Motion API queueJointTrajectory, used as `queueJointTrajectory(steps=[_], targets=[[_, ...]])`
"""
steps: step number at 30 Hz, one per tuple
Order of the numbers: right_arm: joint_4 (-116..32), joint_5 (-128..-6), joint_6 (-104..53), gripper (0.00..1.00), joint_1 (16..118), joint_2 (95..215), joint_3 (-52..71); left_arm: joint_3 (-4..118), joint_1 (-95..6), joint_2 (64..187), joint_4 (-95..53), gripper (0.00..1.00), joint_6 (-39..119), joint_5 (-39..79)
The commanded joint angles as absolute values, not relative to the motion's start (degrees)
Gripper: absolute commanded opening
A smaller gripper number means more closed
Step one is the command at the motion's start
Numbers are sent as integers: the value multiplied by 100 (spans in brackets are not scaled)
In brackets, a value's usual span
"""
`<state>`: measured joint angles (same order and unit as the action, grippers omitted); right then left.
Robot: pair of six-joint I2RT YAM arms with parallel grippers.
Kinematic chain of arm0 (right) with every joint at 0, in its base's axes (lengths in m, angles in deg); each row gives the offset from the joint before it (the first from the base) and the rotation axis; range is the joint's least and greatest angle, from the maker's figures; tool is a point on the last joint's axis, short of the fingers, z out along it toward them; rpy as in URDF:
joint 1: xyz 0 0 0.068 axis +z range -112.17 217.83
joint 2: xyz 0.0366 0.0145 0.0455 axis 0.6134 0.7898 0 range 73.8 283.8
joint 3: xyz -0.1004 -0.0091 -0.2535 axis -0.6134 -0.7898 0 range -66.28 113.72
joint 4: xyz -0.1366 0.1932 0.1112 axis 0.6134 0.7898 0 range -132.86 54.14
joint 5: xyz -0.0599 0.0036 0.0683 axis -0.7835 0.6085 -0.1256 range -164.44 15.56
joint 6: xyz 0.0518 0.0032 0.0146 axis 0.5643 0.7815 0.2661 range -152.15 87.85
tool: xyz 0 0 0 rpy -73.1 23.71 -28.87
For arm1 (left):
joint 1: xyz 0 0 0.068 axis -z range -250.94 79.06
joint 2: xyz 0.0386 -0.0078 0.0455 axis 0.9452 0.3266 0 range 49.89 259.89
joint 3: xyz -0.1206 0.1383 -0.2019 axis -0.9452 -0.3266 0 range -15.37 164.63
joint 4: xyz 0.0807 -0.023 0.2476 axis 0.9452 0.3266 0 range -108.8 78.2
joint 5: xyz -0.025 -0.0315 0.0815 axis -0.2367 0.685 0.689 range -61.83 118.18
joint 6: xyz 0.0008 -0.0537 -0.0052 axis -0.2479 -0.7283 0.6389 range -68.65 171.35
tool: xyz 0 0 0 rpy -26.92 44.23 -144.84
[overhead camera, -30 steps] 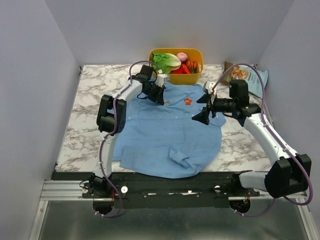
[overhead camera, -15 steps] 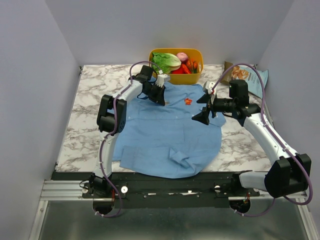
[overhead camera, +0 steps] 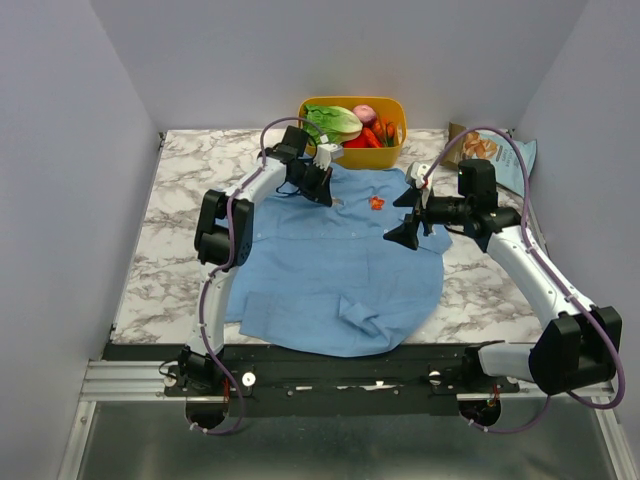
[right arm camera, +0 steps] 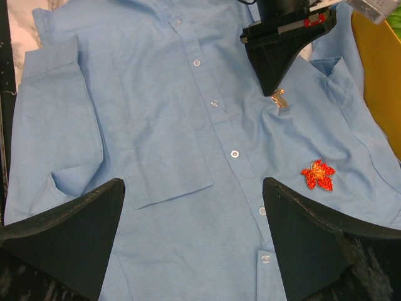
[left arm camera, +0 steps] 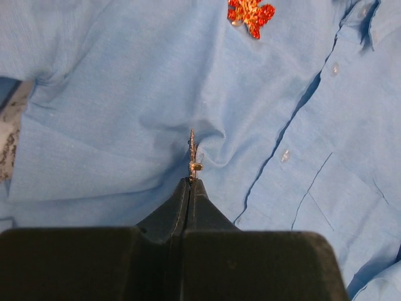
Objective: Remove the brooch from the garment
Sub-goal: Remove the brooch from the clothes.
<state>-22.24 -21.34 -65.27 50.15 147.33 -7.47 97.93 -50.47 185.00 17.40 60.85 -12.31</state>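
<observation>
Your left gripper [left arm camera: 190, 183] is clenched on the brooch [left arm camera: 193, 153] at mid-frame in its wrist view, and the shirt [overhead camera: 330, 280] puckers around it. Your right gripper [right arm camera: 193, 188] gapes empty above the placket. One red-orange flower ornament [left arm camera: 250, 11] sits upper right. In the overhead view, one yellow vegetable basket [overhead camera: 352, 103] is at top centre and one snack bag [overhead camera: 495, 152] is at upper right.

A white, grey-veined marble-patterned table [overhead camera: 180, 190] carries everything. A large light-blue button-up shirt of thin cloth [overhead camera: 330, 270] lies spread across its middle, reaching the near edge. A yellow plastic basket [overhead camera: 385, 155] of vegetables stands at the far edge, and a blue snack bag [overhead camera: 500, 150] lies at the far right.
</observation>
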Motion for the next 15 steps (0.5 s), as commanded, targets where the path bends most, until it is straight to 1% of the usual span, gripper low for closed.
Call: queueJointTrajectory(steps=[1, 4, 10, 13, 14, 15], targets=[[-2150, -2048, -6581, 98, 5040, 14841, -766, 10039, -4984, 18155, 1793, 0, 6128, -1120], [-2150, -2030, -6537, 98, 5032, 14929, -687, 9890, -4940, 17918, 1794, 0, 6146, -1164], [-2141, -1951, -6247, 91, 5040, 15412, -142, 9117, -4827, 17172, 1566, 0, 6190, -1419], [-2141, -1925, -6115, 85, 5040, 15676, 165, 8651, -4747, 16723, 1346, 0, 6225, -1401], [-2159, -1916, -6054, 80, 5040, 15755, 244, 8432, -4712, 16513, 1276, 0, 6234, -1366], [-2159, -1890, -6010, 79, 5040, 15912, 332, 8326, -4677, 16407, 1153, 0, 6251, -1314]])
